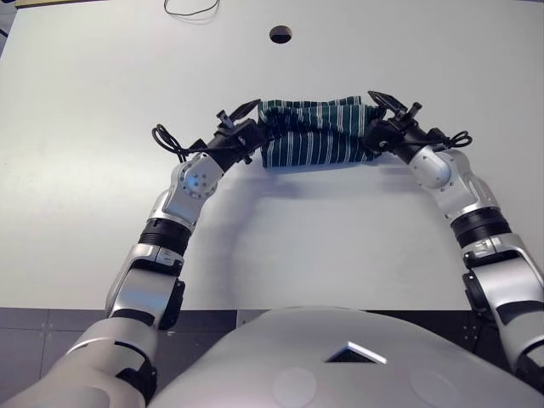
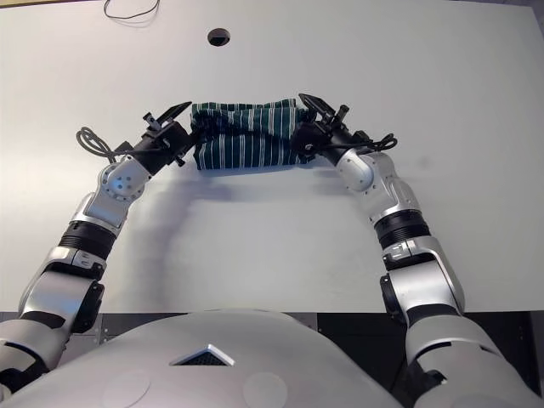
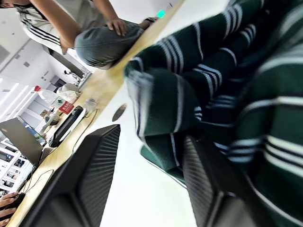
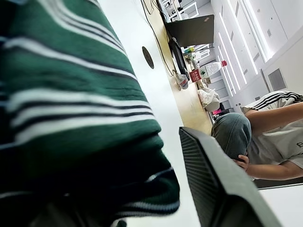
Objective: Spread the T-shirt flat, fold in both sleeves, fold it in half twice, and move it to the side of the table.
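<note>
Table (image 1: 102, 187): a white top that takes up most of the head views, from the upper edge down to the lower third of the frame.

T-shirt (image 1: 314, 136): dark green with thin white stripes. It is bunched into a short, thick roll lying crosswise on the table, a little above and right of the frame's centre. Loose folds show along its top and its lower edge is straighter. It sits between the two claws.

Left gripper (image 1: 257, 123): at the roll's left end, left of the frame's centre. It is released, and its ribbed black fingers (image 3: 97, 175) are partly open. One finger stands clear over bare table, and cloth drapes over the other.

Right gripper (image 1: 374, 119): at the roll's right end, right of centre. It is released too. One finger (image 4: 213, 175) is raised and apart from the cloth, and the fabric covers the other.

Black cable (image 1: 191, 10): a thin loop at the top edge, left of centre, well apart from the shirt.

Cable hole (image 1: 280, 34): a small dark oval in the tabletop near the top, above the shirt.
</note>
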### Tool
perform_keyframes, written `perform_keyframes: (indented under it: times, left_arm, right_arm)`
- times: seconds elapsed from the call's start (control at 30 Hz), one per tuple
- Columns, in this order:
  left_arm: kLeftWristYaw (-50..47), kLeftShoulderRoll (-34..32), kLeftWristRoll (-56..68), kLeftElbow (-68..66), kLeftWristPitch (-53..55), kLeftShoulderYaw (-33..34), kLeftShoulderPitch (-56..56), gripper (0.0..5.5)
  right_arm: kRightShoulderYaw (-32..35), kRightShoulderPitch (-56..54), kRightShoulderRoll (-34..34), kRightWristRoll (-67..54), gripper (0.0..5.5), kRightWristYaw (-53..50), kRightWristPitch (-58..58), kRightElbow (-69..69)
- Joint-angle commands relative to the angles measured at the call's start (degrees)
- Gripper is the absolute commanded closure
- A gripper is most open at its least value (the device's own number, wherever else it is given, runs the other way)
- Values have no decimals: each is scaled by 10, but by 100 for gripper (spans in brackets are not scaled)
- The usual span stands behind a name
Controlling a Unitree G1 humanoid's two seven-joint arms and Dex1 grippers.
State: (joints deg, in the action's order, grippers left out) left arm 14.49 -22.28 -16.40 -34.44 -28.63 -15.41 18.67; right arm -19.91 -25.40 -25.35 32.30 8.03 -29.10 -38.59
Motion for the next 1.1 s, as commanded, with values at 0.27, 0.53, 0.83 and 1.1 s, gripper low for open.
perform_keyframes:
  times: [0.27, 0.53, 0.83, 1.1]
  left_arm:
    - [-19, 53, 29, -170, 28, 36, 137, 163]
    - [-100, 39, 50, -232, -16, 84, 132, 50]
    - [-147, 45, 111, -18, -21, 163, -22, 3]
    - [-129, 107, 157, 153, -8, 160, -102, 3]
  right_arm:
    - [62, -142, 57, -107, 173, 32, 24, -183]
    - [96, -101, 99, -197, 173, 75, -17, -118]
    - [27, -7, 160, -245, 173, 211, 69, -2]
    - [151, -139, 247, -342, 173, 202, 255, -305]
